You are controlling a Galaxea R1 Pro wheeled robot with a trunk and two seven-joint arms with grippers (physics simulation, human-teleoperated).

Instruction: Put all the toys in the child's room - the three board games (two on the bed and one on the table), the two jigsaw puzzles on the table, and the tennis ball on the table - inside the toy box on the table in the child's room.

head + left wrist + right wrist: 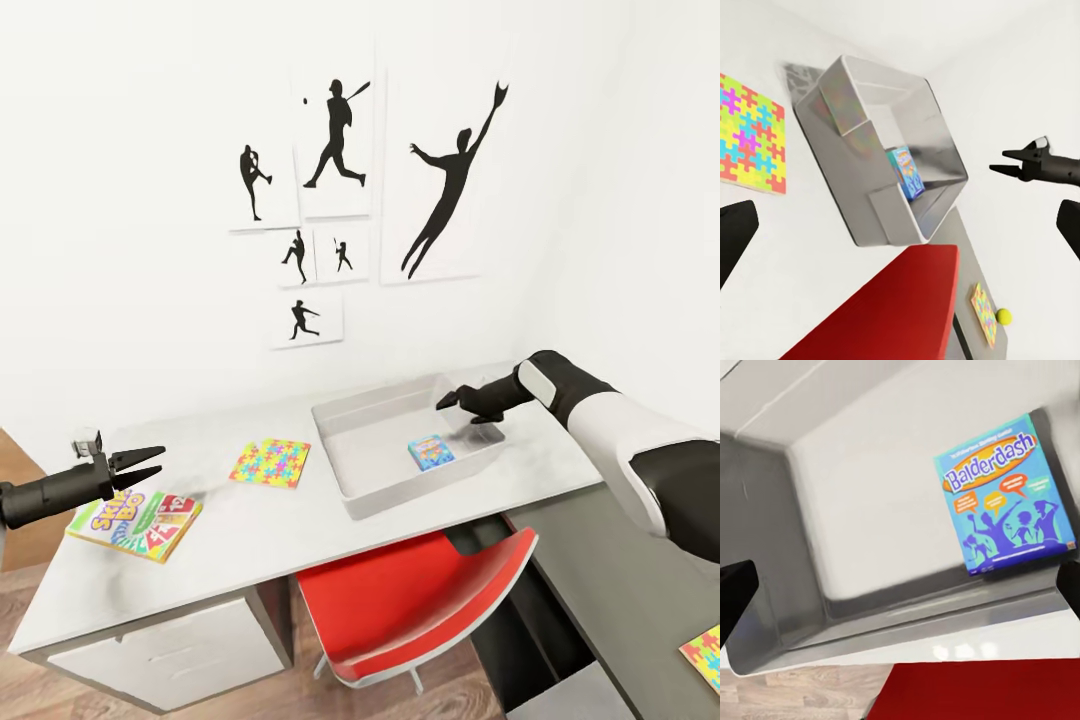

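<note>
Red chair (400, 610) at table (250, 540) front.
Both end effectors, left (150, 462) and right (447, 401), are held open; Balderdash box (431, 453) is contained in toy box (350, 470).

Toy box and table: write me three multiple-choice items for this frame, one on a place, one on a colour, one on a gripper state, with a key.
1. Where is the blue board game?
A. Inside the toy box
B. On the chair
C. Under the left gripper

2. What colour is the chair at the table?
A. Green
B. Red
C. White

3. How is the right gripper?
A. Shut on the blue game
B. Shut on a puzzle
C. Open, holding nothing

Key: 1 A, the right wrist view shows the game lying on the box floor; 2 B, its seat is red in the head view; 3 C, the left wrist view shows its fingers apart with nothing between them, above the box.
</note>
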